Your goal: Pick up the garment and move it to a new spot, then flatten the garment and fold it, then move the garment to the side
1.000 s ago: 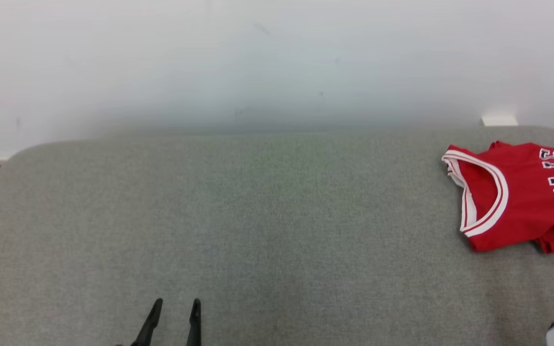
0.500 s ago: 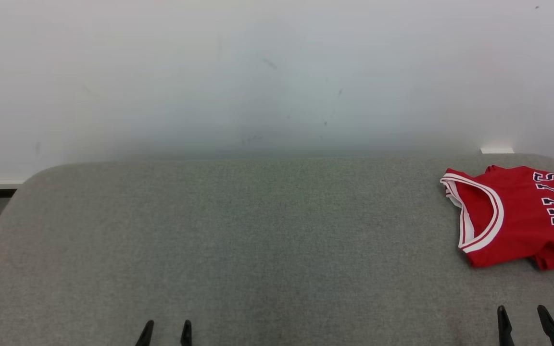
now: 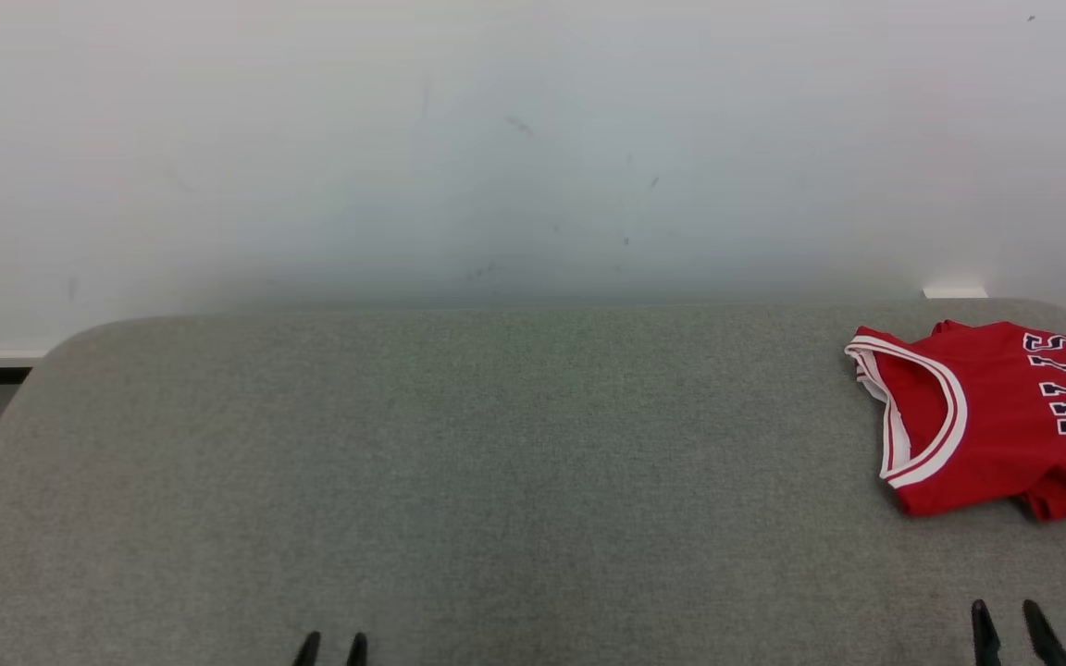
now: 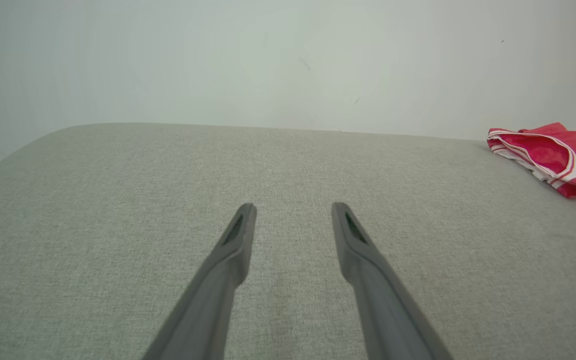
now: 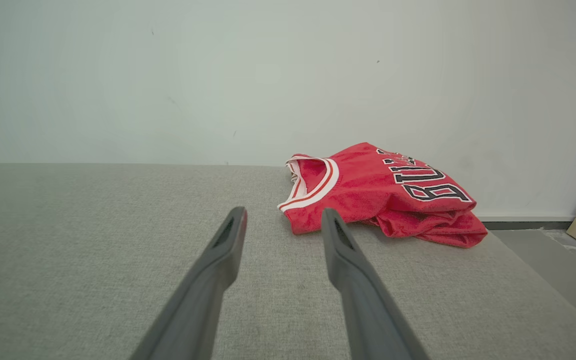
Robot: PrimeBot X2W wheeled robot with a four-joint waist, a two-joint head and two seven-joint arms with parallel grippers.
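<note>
The jersey lies folded at frame right on the desk; I judge the task finished. Both jaws are open and empty; I'd only park the arms.

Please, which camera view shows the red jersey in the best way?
The right wrist view: the red jersey lies fully inside the frame, with its white-trimmed neck and dark lettering visible. The head view cuts it off at the right edge. The left wrist view shows only its neck end, small, at the right edge.
</note>
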